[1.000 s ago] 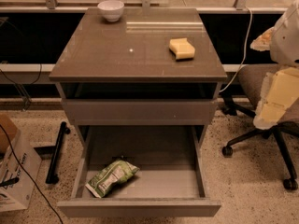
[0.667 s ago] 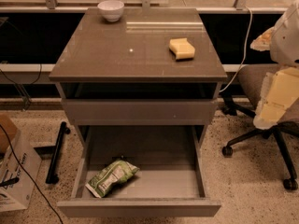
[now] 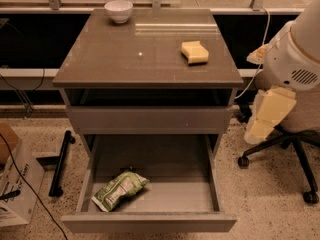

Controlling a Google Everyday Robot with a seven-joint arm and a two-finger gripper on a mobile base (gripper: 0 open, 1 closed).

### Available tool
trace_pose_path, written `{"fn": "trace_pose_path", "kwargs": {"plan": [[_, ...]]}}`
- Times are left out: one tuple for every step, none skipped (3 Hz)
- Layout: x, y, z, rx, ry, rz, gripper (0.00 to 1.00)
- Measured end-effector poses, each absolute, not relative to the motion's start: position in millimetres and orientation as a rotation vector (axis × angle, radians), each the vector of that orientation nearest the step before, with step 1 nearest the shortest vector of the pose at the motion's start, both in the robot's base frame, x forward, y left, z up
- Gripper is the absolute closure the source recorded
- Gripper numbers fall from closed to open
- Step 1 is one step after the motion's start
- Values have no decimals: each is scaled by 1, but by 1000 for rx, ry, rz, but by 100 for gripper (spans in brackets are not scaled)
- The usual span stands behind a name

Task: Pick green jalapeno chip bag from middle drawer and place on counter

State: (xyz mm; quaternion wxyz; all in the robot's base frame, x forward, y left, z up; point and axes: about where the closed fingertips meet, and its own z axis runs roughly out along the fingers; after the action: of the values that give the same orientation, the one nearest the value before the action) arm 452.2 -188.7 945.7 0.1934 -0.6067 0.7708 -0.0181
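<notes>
Office/lab: swivel chair [image 3: 296, 145], speckled floor [image 3: 265, 204], cardbd box [image 3: 14, 186] (end effector [image 3: 260, 128] at rt, beside chair).

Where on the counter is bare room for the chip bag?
The counter is bare across its left and front, between bowl and sponge; only those two spots are taken. The claw hangs right of the counter, higher.

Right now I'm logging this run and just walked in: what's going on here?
Nothing is being handled yet. The green jalapeno chip bag lies untouched at the front left of the open middle drawer. The robot's gripper hangs to the right of the cabinet, beside an office chair, well away from the bag. The counter holds a yellow sponge and a white bowl.
</notes>
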Motion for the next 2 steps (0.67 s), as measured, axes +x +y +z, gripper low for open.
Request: {"fn": "trace_pose_path", "kwargs": {"plan": [[467, -173, 909, -1653, 2131, 88, 0], [484, -162, 870, -1587, 2101, 256, 0]]}}
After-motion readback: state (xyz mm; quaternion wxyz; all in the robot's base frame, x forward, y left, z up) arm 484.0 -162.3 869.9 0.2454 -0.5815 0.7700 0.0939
